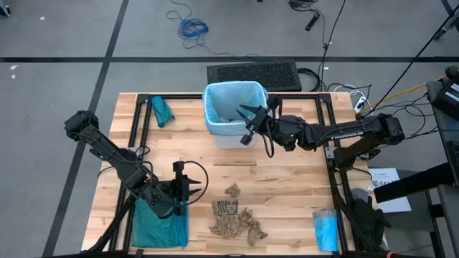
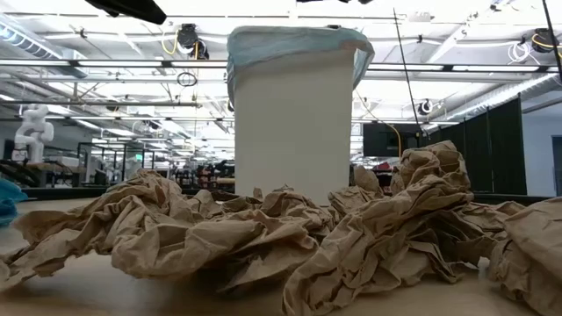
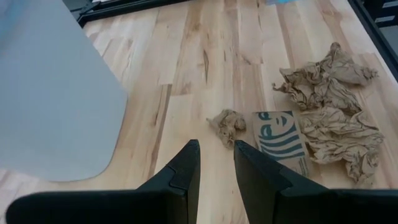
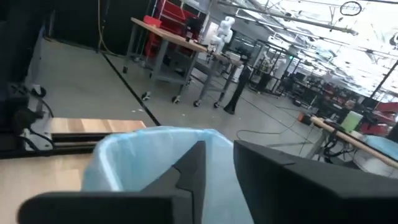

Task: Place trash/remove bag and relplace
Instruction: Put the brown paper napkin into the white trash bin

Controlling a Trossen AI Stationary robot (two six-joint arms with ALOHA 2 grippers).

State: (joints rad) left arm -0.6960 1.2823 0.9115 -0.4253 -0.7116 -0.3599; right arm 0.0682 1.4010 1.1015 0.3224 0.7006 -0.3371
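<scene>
While over the bin (image 1: 233, 115), the right tool (image 1: 247, 122) gapes slightly.

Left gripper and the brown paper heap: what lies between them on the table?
Only bare wood, as the high view shows: the left gripper sits apart from the crumpled paper, and no object lies on the table between them.

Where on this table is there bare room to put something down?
Bare wood lies between the bin and the paper scraps, and right of the scraps toward the blue packet. It is crowded around the scraps, and at the teal bag under the left gripper.
</scene>
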